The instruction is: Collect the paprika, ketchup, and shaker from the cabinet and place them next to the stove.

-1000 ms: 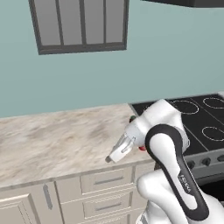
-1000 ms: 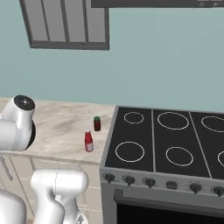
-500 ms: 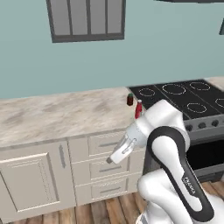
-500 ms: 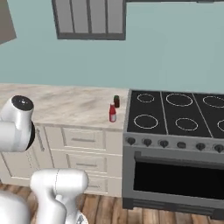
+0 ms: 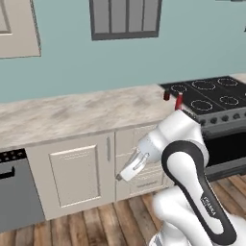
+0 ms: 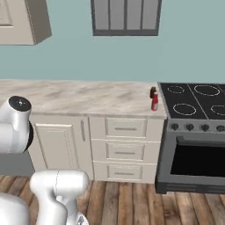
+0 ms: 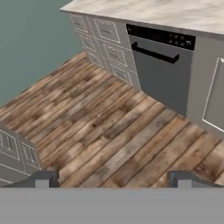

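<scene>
While the wood plank floor [image 7: 109, 135] takes up most of the hand view, the two base views give a decent look at the whole kitchen wall. Long marble-look bench [image 6: 88, 94] runs along the teal wall, cream drawers and doors underneath, and a dark dishwasher [image 7: 162, 72] sits under it toward the far left end. The stove [image 6: 197, 99] butts up against the right end of the bench, black glass top with white ring outlines and knobs along the steel front. Up on the wall there's the cabinet [image 6: 22, 22] at top left, cream coloured with its door looking closed as far as I can tell, and a grey-framed window [image 6: 126, 17] well to its right.

The white arm [image 5: 185, 158] is folded down low in front of the base cupboards, nowhere near the bench top. The claw [image 7: 113, 179] is pointing at the floor, fingertips [image 7: 43, 178] spread wide apart with nothing between them.

Now the small stuff: the ketchup [image 6: 154, 102] is standing upright on the bench right next to the stove's left edge, and the paprika [image 6: 152, 92] is just behind it, closer to the wall, also upright. Can't spot the shaker anywhere, too small to pick out if it's there.
</scene>
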{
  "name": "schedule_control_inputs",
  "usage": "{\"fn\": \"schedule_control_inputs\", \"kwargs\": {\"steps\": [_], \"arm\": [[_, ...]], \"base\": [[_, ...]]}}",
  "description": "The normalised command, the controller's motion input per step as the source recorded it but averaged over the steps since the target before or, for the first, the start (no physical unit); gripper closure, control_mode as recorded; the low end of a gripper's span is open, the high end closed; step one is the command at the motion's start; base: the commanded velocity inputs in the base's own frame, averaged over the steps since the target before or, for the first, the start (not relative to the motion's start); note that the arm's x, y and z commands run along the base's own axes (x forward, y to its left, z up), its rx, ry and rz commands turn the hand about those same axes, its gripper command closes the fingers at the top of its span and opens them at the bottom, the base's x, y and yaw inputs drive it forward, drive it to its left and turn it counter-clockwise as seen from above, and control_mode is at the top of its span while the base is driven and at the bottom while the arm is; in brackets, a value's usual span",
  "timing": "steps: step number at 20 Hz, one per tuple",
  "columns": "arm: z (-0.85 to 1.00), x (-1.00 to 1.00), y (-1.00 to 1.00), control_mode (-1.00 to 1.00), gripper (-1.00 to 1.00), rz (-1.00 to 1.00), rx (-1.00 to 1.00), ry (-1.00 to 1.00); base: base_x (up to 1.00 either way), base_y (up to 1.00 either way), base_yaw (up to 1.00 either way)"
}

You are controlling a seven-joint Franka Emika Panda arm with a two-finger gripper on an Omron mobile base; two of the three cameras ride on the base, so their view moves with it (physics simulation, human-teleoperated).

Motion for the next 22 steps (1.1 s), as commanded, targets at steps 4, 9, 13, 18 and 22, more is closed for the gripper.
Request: {"fn": "schedule_control_inputs", "kwargs": {"steps": [4, 9, 13, 18, 22], "arm": [[0.0, 0.0, 0.0, 1.0, -1.0, 0.0, 0.0, 0.0], [0.0, 0.0, 0.0, 1.0, -1.0, 0.0, 0.0, 0.0], [0.0, 0.0, 0.0, 1.0, -1.0, 0.0, 0.0, 0.0], [0.0, 0.0, 0.0, 1.0, -1.0, 0.0, 0.0, 0.0], [0.0, 0.0, 0.0, 1.0, -1.0, 0.0, 0.0, 0.0]], "base": [[-0.47, 1.0, -0.16], [-0.34, 1.0, -0.12], [-0.1, 1.0, -0.02], [0.0, 1.0, 0.12], [0.0, 1.0, 0.21]]}}
